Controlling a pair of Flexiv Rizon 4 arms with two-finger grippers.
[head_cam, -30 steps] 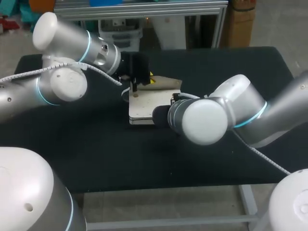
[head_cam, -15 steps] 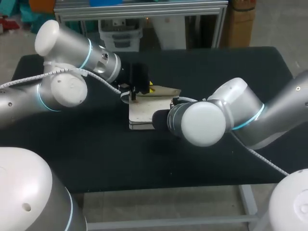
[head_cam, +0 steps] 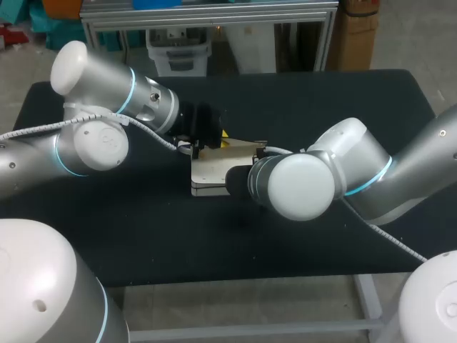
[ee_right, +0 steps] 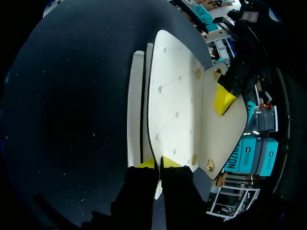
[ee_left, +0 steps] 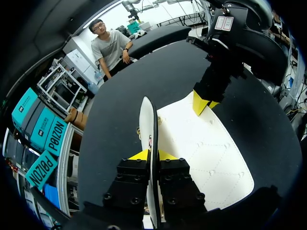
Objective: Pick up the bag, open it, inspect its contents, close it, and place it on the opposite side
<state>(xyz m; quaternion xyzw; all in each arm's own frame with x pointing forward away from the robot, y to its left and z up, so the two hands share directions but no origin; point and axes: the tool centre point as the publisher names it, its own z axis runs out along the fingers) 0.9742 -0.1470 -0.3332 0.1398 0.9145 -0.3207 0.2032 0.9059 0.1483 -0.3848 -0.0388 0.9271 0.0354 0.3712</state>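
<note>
The white quilted bag lies flat on the black bench, about in its middle and a little nearer to the far edge. The left arm comes over the bag from the bench's left side. The left jaws are clenched on the bag's flap. In the left wrist view the flap stands on its thin edge between the two yellow tips, raised up from the quilted face.

The right arm reaches in from the bench's right side, and in the head view its wrist hides the right jaws. The right wrist view shows them grasping the bag: the yellow tips press from two sides on the edge of the quilted panel. Small gold studs sit on this panel near the right jaws. One yellow tip of the left jaws touches the far border of the flap there.
</note>
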